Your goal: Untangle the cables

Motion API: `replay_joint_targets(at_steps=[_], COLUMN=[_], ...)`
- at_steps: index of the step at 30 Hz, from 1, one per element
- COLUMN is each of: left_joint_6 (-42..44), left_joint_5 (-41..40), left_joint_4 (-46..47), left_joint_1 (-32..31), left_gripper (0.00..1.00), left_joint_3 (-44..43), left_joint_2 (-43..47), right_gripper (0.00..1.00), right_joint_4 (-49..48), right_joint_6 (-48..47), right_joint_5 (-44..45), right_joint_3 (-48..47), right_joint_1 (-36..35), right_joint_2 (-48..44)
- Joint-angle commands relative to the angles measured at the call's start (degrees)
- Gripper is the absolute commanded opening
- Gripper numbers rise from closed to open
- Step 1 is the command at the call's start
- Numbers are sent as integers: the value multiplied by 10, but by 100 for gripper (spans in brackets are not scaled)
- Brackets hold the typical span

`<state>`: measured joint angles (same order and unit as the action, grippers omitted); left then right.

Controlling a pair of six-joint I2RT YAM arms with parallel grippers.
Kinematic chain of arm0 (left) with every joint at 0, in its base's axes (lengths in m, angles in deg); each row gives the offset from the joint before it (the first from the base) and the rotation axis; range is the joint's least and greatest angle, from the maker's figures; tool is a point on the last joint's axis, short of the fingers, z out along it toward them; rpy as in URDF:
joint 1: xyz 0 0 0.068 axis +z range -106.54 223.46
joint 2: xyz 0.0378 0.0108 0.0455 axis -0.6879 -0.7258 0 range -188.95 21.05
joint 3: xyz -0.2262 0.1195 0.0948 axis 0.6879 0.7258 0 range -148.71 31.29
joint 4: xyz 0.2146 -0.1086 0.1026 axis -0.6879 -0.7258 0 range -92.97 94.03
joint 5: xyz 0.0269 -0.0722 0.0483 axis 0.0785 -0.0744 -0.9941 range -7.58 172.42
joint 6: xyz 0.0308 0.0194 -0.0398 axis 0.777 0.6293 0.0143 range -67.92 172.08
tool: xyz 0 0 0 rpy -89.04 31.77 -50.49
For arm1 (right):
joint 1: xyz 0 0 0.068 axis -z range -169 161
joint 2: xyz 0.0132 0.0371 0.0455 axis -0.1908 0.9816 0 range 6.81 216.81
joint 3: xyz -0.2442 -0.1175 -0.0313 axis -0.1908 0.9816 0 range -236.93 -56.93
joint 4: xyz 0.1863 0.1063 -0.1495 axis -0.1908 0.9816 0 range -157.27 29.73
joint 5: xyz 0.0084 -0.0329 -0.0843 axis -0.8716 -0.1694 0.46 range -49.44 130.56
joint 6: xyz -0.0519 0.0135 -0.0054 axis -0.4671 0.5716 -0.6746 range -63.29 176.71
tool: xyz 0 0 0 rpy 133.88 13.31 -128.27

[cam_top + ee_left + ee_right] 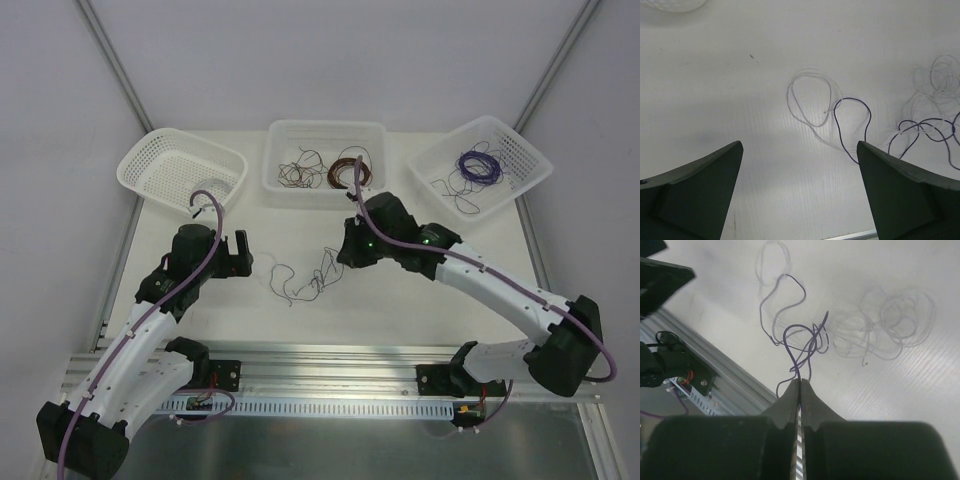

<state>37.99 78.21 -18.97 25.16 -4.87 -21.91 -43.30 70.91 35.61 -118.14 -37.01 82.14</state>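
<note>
The cables lie as a loose clump of fine strands on the white table between my two grippers. My right gripper is shut on a dark purple strand, which rises from the fingertips into a small knot. Whitish strands curl on the table just beyond that knot. From above, the right gripper is at the clump's right end. My left gripper stands open at the left of the clump with nothing between its fingers. Ahead of it lie a white loop and a purple strand.
At the back stand three containers: a white mesh basket on the left, a white bin with a brown coil in the middle, and a mesh basket with a purple coil on the right. An aluminium rail runs along the near edge.
</note>
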Motion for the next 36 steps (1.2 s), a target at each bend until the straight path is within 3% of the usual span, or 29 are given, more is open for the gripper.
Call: replay_joint_targets(at_steps=[1,6,11,14,18,22,25,32,36], left_joint_6=[4,2,4,8,11,-45,-105,-181,-226], left_joint_5=[14,13,23,41,109,178,232,142,118], left_joint_4=[11,12,13,18,35,58,85,255,374], left_joint_1=[2,2,1,1,1,0,-8,-184,-245], left_gripper=[99,99,99,99,99,99,99,99,97], left_joint_3=[-11,-10,-12,-12,-7,7,12,37,60], left_joint_2=[2,2,-5,-2,9,4,-26,-78,-132], right_gripper=[1,1,1,1,1,1,1,1,1], right_joint_4=[126,202,192,144,253,150,151,145,129], right_joint_6=[-84,-134,-153,-163,-154,-124,-118,-109,-98], right_joint_5=[21,34,32,-27,46,-21,-30,-23,-15], right_joint_3=[-98,-226,-285,-253,-269,-165,-163,-166,-164], right_joint_1=[-2,-3,-2,-2,-2,-2,-2,-2,-2], right_joint_2=[-37,-55,-87,-100,-45,-93,-107,-122,-136])
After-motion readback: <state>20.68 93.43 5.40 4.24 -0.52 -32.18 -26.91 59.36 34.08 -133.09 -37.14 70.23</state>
